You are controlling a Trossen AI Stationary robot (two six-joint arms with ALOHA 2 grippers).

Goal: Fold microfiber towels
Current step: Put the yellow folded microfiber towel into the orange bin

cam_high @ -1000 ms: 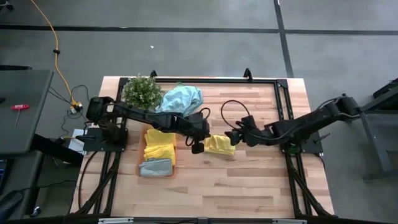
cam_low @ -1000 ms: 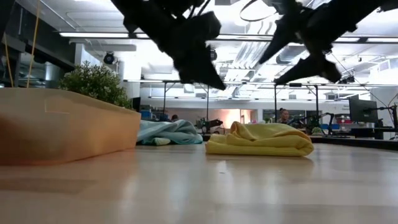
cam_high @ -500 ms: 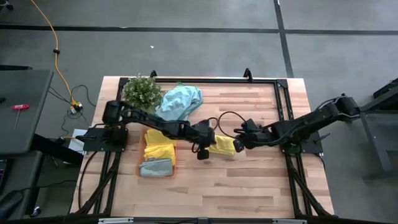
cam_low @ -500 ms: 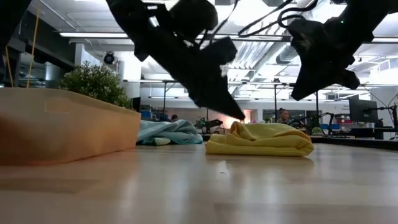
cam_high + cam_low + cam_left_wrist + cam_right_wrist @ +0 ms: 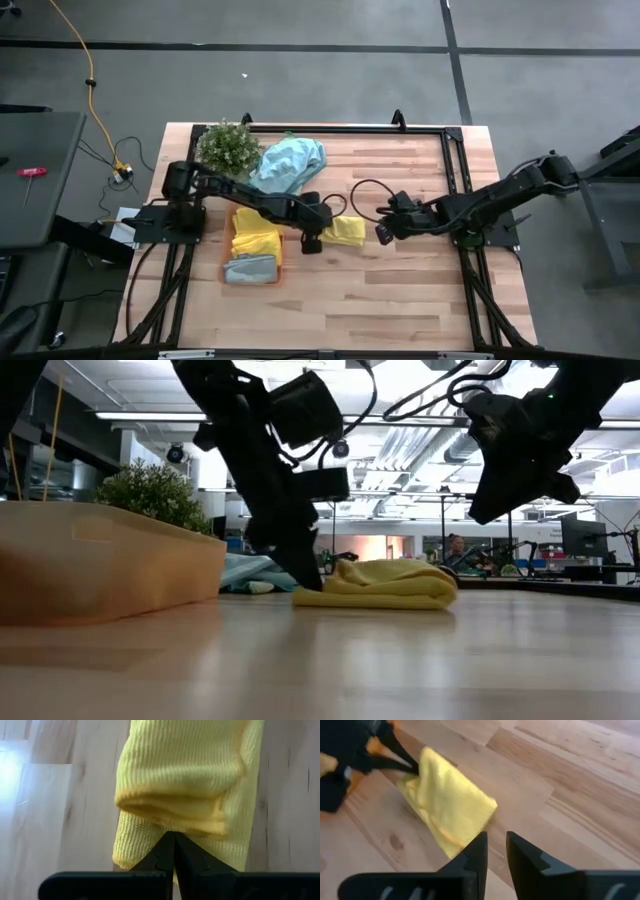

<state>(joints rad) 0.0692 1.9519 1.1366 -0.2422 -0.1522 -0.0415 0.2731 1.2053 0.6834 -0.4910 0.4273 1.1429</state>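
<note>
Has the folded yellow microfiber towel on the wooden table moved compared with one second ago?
Yes. The folded yellow microfiber towel has slid toward the translucent orange tray, pulled by the shut left gripper at its edge.

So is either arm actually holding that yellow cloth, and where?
No: the left tool is shut and only presses on the folded yellow towel at its near edge. The right tool hangs above the table beside it, holding nothing.

Towels, tray and plant across the table
Folded towel (image 5: 346, 231) at mid-table; tray (image 5: 237, 250) to its left, holding three towels (image 5: 257, 235); plant (image 5: 226, 146) behind the tray; another towel (image 5: 289, 163) just right of the plant.
</note>
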